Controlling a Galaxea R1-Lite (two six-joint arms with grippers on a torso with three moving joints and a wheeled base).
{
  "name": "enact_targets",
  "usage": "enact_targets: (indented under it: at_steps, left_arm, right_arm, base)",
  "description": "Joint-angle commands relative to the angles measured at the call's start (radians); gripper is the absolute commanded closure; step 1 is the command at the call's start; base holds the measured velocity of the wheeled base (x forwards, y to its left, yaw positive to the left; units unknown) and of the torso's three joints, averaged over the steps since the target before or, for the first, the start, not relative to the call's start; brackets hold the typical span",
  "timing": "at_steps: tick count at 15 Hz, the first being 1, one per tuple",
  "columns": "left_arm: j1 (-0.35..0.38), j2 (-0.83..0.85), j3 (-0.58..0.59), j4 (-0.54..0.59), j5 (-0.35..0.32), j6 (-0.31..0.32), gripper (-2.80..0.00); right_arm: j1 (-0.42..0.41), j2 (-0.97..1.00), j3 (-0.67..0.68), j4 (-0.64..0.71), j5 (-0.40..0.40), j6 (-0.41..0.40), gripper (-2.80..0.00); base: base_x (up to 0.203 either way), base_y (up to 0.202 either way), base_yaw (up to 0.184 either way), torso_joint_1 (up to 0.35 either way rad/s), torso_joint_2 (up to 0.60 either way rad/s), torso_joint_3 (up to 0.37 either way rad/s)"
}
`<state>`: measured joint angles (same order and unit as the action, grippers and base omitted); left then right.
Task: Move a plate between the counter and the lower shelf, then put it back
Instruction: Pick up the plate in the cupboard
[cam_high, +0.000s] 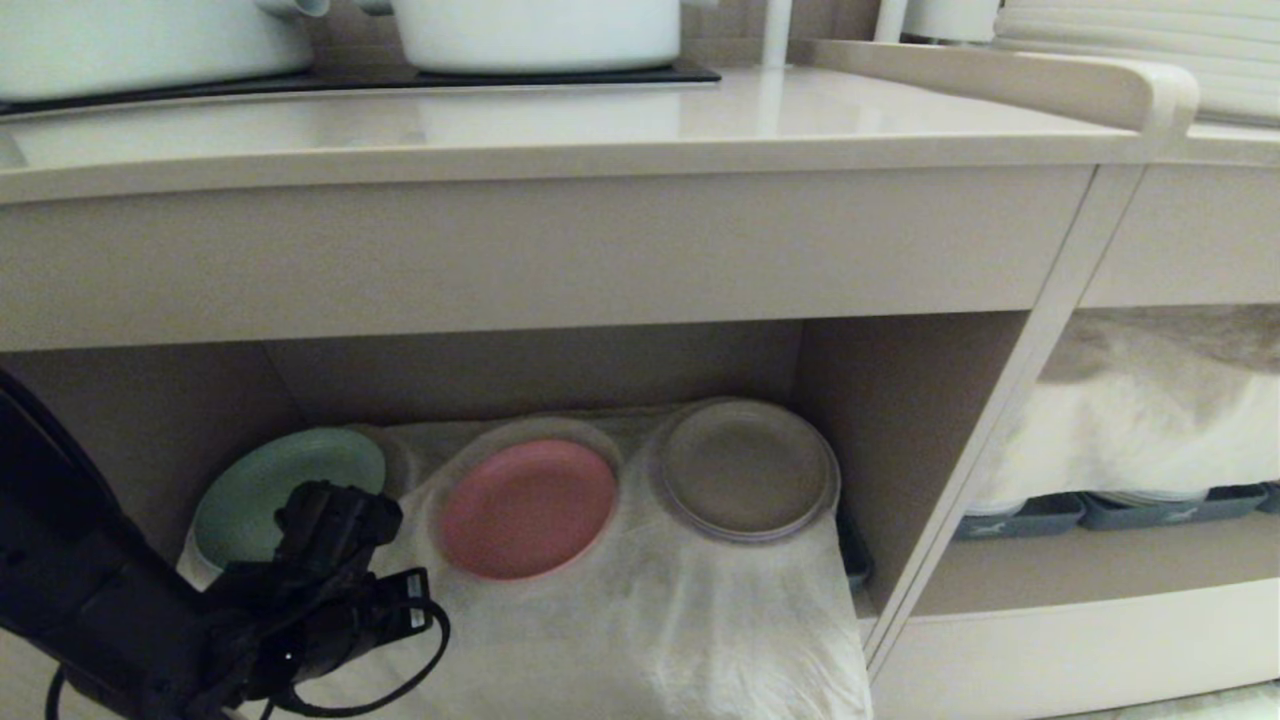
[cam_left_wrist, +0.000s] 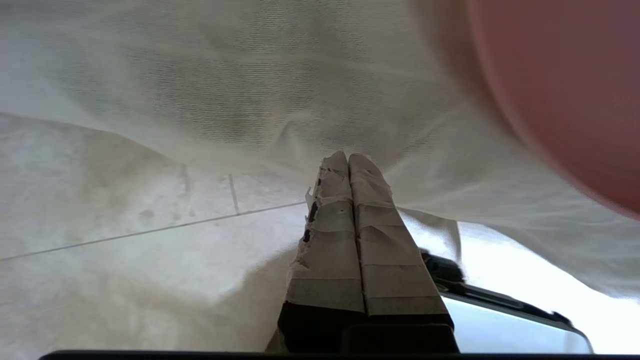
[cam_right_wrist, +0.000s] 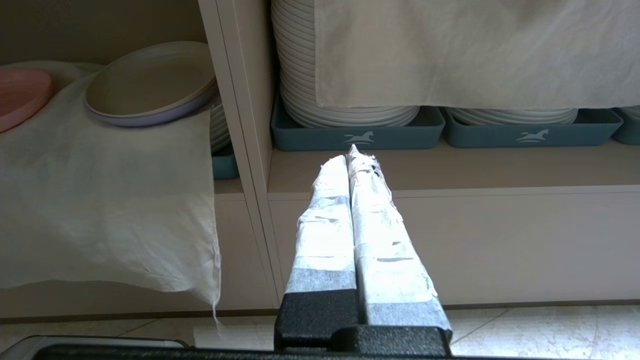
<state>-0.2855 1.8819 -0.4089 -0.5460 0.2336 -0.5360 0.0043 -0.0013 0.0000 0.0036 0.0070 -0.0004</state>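
Pink plate (cam_high: 527, 507) lying on the lower shelf (cam_high: 900, 420), between two other plates. Left claw (cam_left_wrist: 348, 159) shut tight, empty, just beside it. Probably best: open wide first, then slide gently onto the rim.

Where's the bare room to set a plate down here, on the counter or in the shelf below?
The counter is bare in front of the black hob panel and white pots. On the lower shelf the green plate, pink plate and grey-brown plate crowd the back; only the cloth in front is free.
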Motion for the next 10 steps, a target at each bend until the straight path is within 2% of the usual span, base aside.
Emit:
enact_targets:
  at_steps: [1, 8, 10]
  left_arm:
    - [0.000, -0.009, -0.001, -0.010, -0.021, -0.005, 0.00]
    - [0.000, -0.068, 0.045, -0.005, -0.040, -0.006, 0.00]
    - [-0.002, -0.077, 0.036, -0.009, -0.044, -0.033, 0.00]
  right_arm:
    - [0.002, 0.001, 0.000, 0.001, 0.001, -0.001, 0.00]
    - [0.000, 0.001, 0.000, 0.000, 0.001, -0.001, 0.00]
    - [0.000, 0.001, 0.000, -0.001, 0.001, -0.001, 0.00]
  base:
    - [0.000, 0.000, 0.000, 0.000, 0.00, 0.000]
    - [0.000, 0.000, 0.000, 0.000, 0.00, 0.000]
    - [0.000, 0.000, 0.000, 0.000, 0.00, 0.000]
